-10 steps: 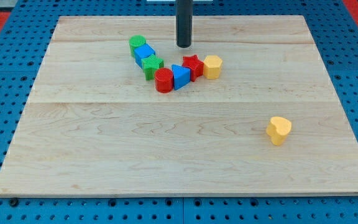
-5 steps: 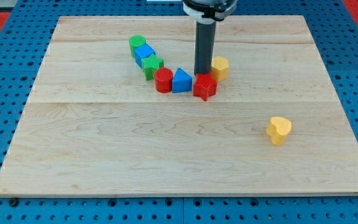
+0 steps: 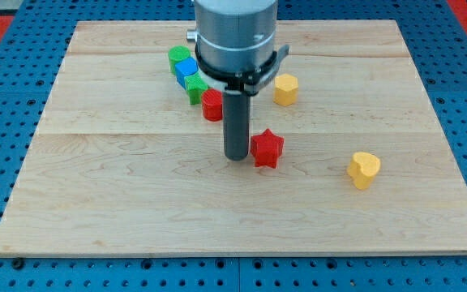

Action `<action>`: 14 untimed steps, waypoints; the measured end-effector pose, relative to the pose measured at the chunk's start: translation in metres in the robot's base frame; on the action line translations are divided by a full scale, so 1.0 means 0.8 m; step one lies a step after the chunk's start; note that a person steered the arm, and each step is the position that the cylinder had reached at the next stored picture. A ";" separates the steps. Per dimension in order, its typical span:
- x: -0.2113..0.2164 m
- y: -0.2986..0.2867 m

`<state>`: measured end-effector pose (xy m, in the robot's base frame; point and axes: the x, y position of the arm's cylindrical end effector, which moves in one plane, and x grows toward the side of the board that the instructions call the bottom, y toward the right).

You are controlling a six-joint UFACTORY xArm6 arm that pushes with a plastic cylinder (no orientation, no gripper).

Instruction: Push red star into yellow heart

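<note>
**Rod tip at red star's left flank, heart waits to the right**

Your rod stands upright near the middle of the wooden board (image 3: 96,203), my tip (image 3: 236,157) planted on the surface just left of the red star (image 3: 267,149), touching it or very nearly so. The rod is a plain pusher with nothing clamped in it.

The yellow heart (image 3: 364,170) lies well apart to the star's right and slightly nearer. Farther back, a yellow block (image 3: 285,89), roughly hexagonal, sits alone, right of the arm housing. Behind the rod, a red block (image 3: 212,105), a green block (image 3: 196,90), a blue block (image 3: 186,70) and a green block (image 3: 177,56) trail away to the far left, partly hidden.

You will find no brand, label or writing legible anywhere.
</note>
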<state>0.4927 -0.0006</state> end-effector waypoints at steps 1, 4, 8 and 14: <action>0.021 0.008; -0.042 0.005; 0.014 0.057; -0.007 0.142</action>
<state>0.4871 0.1128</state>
